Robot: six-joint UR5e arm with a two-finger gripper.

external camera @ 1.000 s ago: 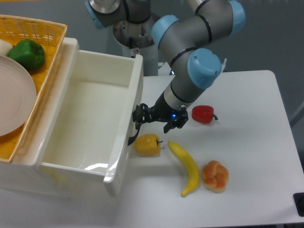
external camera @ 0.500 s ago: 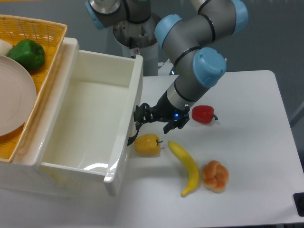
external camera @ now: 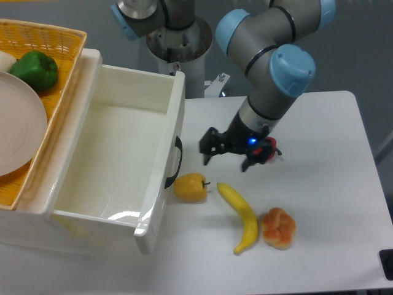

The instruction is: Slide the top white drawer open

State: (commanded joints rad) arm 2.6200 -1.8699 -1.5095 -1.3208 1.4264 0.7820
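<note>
The top white drawer stands pulled far out of the cabinet, a deep box with nothing inside it. Its curved black handle sits on the front panel, facing right. My gripper hovers over the table a short way right of the handle, apart from it. The fingers point down toward the table and are open, with nothing between them.
A yellow pepper lies just below the handle, with a banana and a bread roll to its right. A red pepper is half hidden behind my wrist. The yellow basket on the cabinet holds a green pepper and a white plate.
My gripper has let go of the handle and drawn back to the right, away from the drawer front. The drawer has stayed open in the same place.
</note>
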